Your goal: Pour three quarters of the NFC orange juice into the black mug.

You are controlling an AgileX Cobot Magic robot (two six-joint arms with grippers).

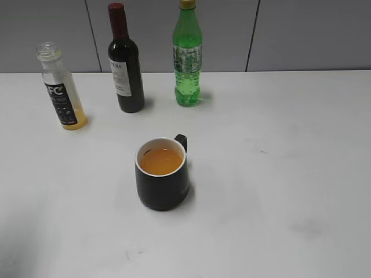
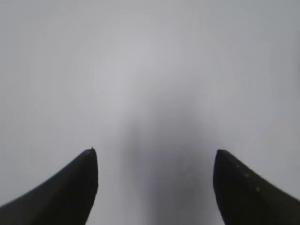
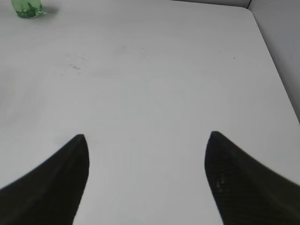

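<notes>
The NFC orange juice bottle (image 1: pixel 60 88) stands upright and uncapped at the back left of the white table, with only a little orange liquid at its bottom. The black mug (image 1: pixel 162 173) sits near the table's middle, handle pointing away, holding orange juice well up its cream inside. Neither arm shows in the exterior view. My left gripper (image 2: pixel 154 154) is open and empty over bare table. My right gripper (image 3: pixel 146 137) is open and empty over bare table.
A dark wine bottle with a red cap (image 1: pixel 125 61) and a green soda bottle (image 1: pixel 187 55) stand at the back; the green bottle's base also shows in the right wrist view (image 3: pixel 27 8). The table's right edge (image 3: pixel 274 65) meets a grey wall.
</notes>
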